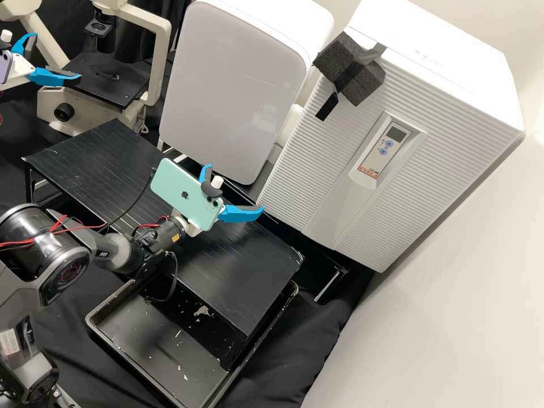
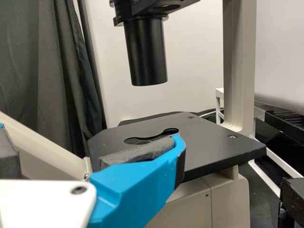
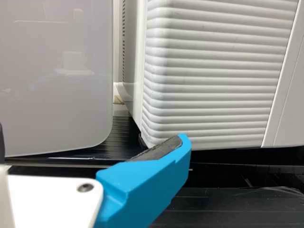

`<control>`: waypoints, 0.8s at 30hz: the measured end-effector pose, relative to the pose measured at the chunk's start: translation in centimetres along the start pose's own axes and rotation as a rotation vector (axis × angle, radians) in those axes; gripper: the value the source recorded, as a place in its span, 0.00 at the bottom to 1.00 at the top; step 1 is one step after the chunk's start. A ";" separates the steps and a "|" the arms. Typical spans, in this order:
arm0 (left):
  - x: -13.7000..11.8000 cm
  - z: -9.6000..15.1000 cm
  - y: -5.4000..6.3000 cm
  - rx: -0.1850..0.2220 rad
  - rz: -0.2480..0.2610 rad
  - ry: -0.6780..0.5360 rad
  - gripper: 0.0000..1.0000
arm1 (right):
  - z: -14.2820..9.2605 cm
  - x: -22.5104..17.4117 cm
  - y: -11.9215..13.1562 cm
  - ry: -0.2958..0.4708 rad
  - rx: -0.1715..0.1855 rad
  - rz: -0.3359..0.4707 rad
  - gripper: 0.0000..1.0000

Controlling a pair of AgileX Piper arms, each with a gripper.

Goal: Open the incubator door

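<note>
The white incubator (image 1: 453,85), its ribbed front door (image 1: 317,153) closed, stands at the right in the high view. A dark foam block (image 1: 362,79) with a black strap is fixed at the door's upper edge. My right gripper (image 1: 235,188) is open and empty, left of the door's lower end and apart from it. In the right wrist view, the ribbed door (image 3: 213,76) stands beyond the open right gripper (image 3: 92,137). At the high view's upper left my left gripper (image 1: 57,55) is open, by the microscope. The left wrist view has this gripper (image 2: 90,140) before the stage.
A microscope (image 1: 107,79) stands at the upper left. A white cabinet with a glossy front (image 1: 226,85) is beside the incubator. A black slatted platform (image 1: 243,272) lies below them, with a black tray (image 1: 153,351) partly beneath it. A wall (image 1: 453,334) bounds the right.
</note>
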 end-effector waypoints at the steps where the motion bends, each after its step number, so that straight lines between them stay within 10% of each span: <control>1: 0.0 0.0 0.0 0.000 0.000 0.000 1.00 | 0.0 0.0 0.0 0.000 0.000 0.000 1.00; 24: 0.0 0.0 0.0 0.000 0.000 0.000 1.00 | -3.2 -1.0 6.0 0.119 0.042 0.193 1.00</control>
